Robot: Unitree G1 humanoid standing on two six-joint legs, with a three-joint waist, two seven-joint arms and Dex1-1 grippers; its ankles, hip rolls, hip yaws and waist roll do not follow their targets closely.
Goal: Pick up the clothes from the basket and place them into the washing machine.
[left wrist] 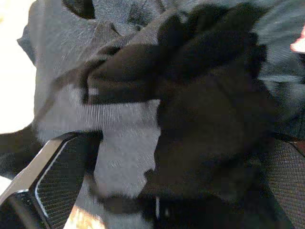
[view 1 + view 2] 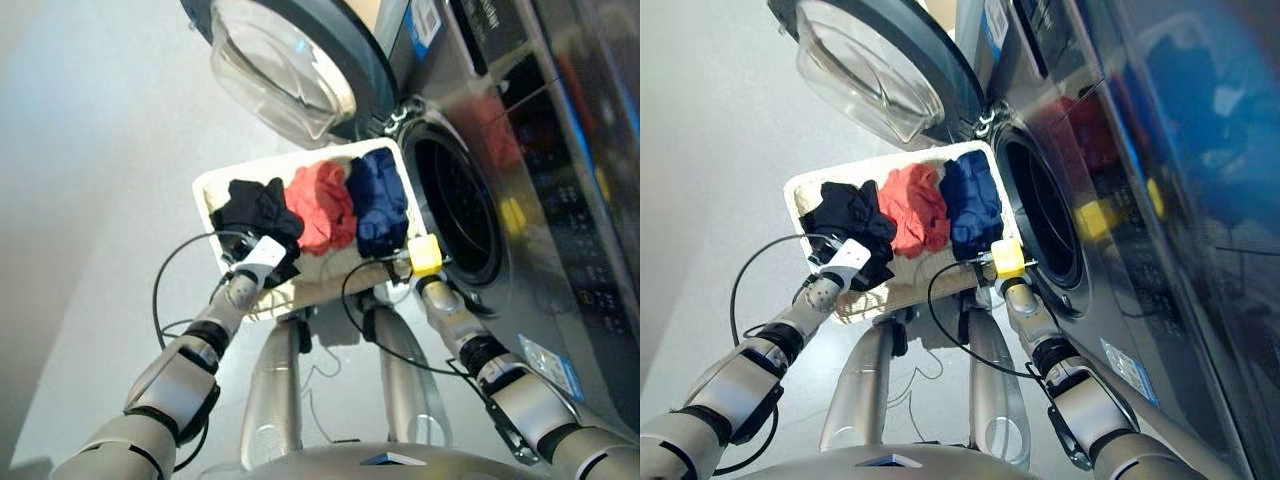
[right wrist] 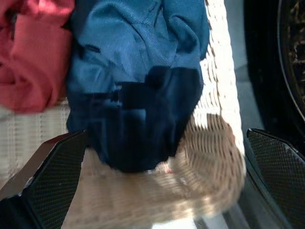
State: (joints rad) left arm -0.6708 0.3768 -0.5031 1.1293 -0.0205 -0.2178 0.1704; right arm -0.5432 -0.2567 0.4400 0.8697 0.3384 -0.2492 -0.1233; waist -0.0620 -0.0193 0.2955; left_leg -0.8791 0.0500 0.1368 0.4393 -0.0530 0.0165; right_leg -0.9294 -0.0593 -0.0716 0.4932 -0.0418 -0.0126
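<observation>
Currently, scene status:
Basket: the cream woven basket [image 2: 215, 190] sits on the floor just in front of the washing machine [image 2: 560, 200], its far right corner next to the drum opening.
Clothes: three garments lie side by side in the basket; the black garment [image 2: 255, 208] on the left, the coral-red garment [image 2: 322, 205] in the middle, the navy garment [image 2: 378, 200] on the right, nearest the drum.
Washing machine: the drum opening [image 2: 455, 215] is exposed and dark inside; the door [image 2: 290, 60] is swung wide open above the basket's far edge.
Left gripper [image 1: 162, 186]: at the near left of the basket, down on the black garment; fingers spread, with black cloth bunched between them, not clamped.
Right gripper [image 3: 157, 181]: at the near right corner of the basket, fingers parted wide; the near end of the navy garment lies between them on the weave, ungrasped.
</observation>
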